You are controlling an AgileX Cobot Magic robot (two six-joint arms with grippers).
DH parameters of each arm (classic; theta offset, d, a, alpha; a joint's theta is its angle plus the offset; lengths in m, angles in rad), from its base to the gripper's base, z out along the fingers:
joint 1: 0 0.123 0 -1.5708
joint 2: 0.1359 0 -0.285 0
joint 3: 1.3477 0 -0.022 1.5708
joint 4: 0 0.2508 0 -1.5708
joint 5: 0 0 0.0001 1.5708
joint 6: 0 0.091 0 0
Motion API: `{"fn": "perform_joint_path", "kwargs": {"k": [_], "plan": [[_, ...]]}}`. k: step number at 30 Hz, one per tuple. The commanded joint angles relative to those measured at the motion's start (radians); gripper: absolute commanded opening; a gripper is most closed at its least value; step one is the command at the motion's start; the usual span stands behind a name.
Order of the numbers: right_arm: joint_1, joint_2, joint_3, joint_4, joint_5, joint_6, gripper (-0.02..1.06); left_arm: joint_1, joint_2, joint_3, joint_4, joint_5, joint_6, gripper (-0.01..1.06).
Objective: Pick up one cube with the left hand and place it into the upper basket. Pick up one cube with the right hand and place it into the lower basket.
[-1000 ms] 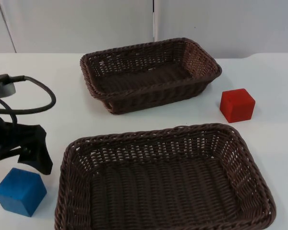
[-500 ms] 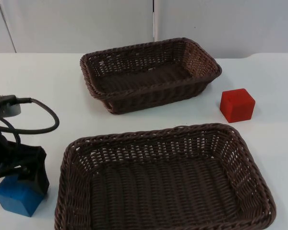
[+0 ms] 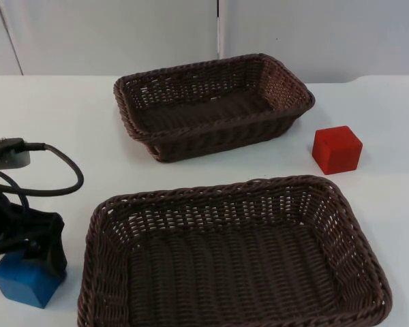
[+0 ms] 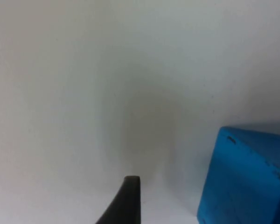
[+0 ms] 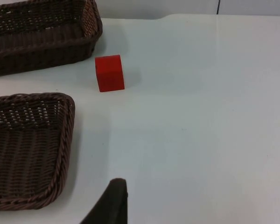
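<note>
Two brown wicker baskets stand on the white tabletop [image 3: 68,116]: the upper basket [image 3: 211,105] near the partition wall, the lower basket [image 3: 235,255] in front of it. Left end effector [image 3: 27,255] sits low over the blue cube [image 3: 24,281], its fingers apart around it. Right end effector fingers are wide apart. The red cube [image 3: 336,149] rests on the tabletop, right of the upper basket.

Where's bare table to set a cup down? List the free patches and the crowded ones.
Free: right of the red cube and the lower basket; left of the upper basket. Crowded: the strip between the baskets, and the near-left corner, where the left end effector stands at the blue cube.
</note>
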Motion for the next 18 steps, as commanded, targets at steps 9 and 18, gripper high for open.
{"fn": "perform_joint_path", "kwargs": {"k": [9, 18], "plan": [[-0.002, -0.001, 0.002, 0.000, -0.003, -0.012, 1.05, -0.005, -0.007, -0.004, -0.027, 0.031, -0.005, 0.44], [-0.002, -0.001, 0.002, 0.000, -0.003, -0.012, 1.05, -0.005, -0.145, -0.004, -0.088, 0.115, -0.001, 0.00]]}}
